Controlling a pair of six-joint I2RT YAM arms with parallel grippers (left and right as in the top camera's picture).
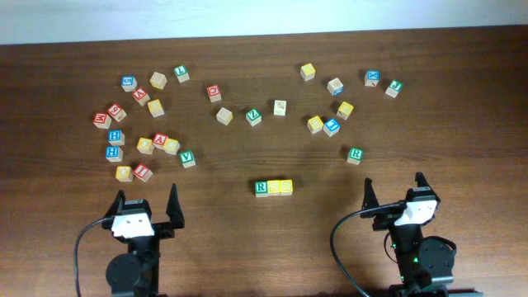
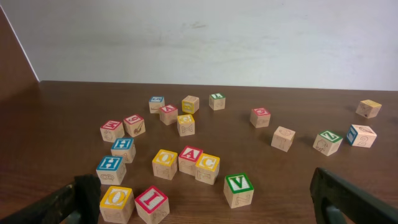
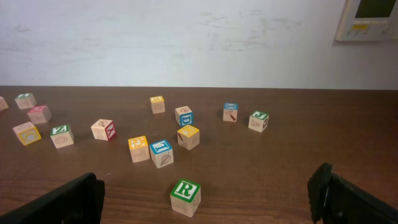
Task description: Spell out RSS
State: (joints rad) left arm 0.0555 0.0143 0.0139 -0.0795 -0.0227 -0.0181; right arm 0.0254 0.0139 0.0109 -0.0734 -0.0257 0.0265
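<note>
From overhead only, the RSS row (image 1: 273, 187) shows between left gripper (image 1: 147, 195) and right gripper (image 1: 394, 181), both wide.

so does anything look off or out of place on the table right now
Nothing looks spilled or damaged. The row of one green R cube and two yellow cubes sits touching and nearly straight. The only oddity is a second green R cube standing alone, up and to the right of it in the overhead view.

Evenly and brightly lit, with soft, short shadows; faint sheen on the table (image 3: 298, 162); slightly soft in both wrist views.
</note>
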